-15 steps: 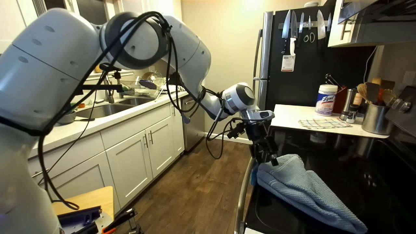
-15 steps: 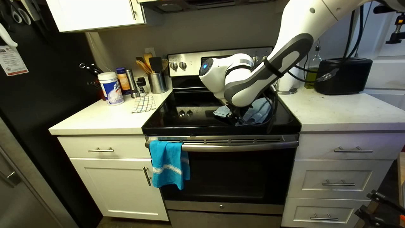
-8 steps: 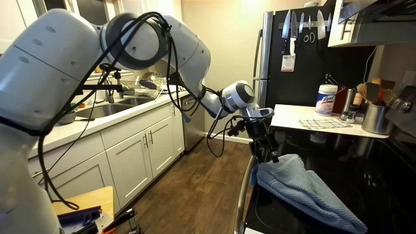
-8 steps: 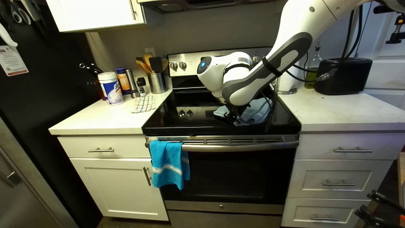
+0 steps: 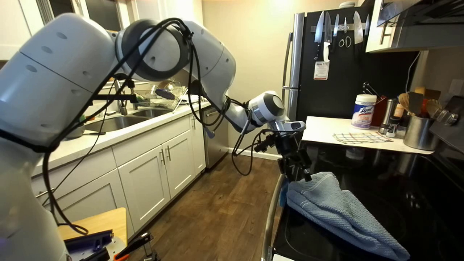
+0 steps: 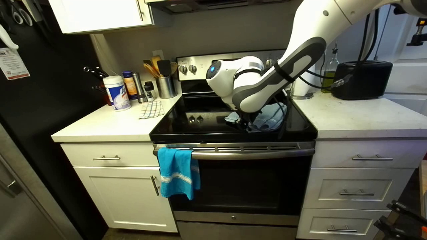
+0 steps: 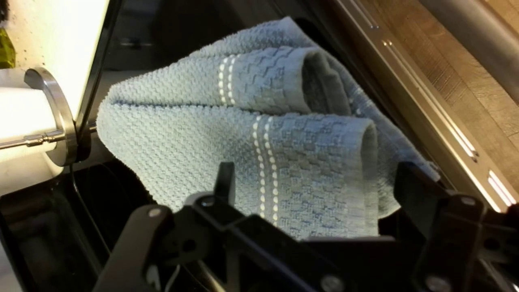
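A folded light blue-grey towel (image 5: pixel 340 210) lies on the black glass stovetop, one end near the front edge. In the wrist view the same towel (image 7: pixel 194 138) fills the middle, with white stitched lines and its folded hem showing. My gripper (image 7: pixel 316 165) stands open, fingers wide apart, seen in front of the towel's hem end. Nothing is gripped between the fingers. In an exterior view the gripper (image 5: pixel 299 177) hangs tilted just above the towel's near-front corner; whether a fingertip touches the cloth cannot be told. The arm hides part of the towel (image 6: pixel 273 115) in an exterior view.
A bright blue towel (image 6: pixel 178 173) hangs on the oven handle (image 6: pixel 253 155). On one counter stand a wipes canister (image 6: pixel 117 93), a utensil holder (image 6: pixel 166 87) and a checked cloth (image 6: pixel 151 109). A black toaster (image 6: pixel 363 80) and a paper towel holder (image 7: pixel 61 117) are across the stove.
My gripper has moved very slightly sideways over the towel, and the arm's upper links have shifted a little. The towel lies as before, and the fingers have stayed open.
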Available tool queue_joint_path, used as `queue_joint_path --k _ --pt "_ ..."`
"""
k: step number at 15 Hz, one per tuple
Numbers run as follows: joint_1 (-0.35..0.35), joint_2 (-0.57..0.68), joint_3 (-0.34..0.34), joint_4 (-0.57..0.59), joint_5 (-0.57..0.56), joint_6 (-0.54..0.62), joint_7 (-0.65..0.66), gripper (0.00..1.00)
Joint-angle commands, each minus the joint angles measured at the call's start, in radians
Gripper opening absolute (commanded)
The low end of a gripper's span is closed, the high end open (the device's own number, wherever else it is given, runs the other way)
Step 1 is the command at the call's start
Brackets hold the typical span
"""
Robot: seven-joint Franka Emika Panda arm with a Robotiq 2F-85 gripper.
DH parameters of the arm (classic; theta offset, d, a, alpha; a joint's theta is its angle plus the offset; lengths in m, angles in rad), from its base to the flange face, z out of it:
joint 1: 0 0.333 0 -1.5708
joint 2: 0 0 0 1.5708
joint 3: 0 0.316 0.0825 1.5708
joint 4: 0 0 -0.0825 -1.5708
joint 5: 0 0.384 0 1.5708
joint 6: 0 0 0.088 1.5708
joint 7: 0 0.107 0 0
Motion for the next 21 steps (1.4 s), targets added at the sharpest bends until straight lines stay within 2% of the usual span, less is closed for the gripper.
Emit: queue_joint_path --k 1,10,21 --pt "-0.004 0.018 -0.004 0.029 0.04 0.005 -0.093 1.0" --pt "-0.015 0.023 -0.018 0.038 0.084 0.015 -0.172 1.0" --pt "-0.022 0.016 -0.045 0.028 0.138 0.02 -0.182 1.0"
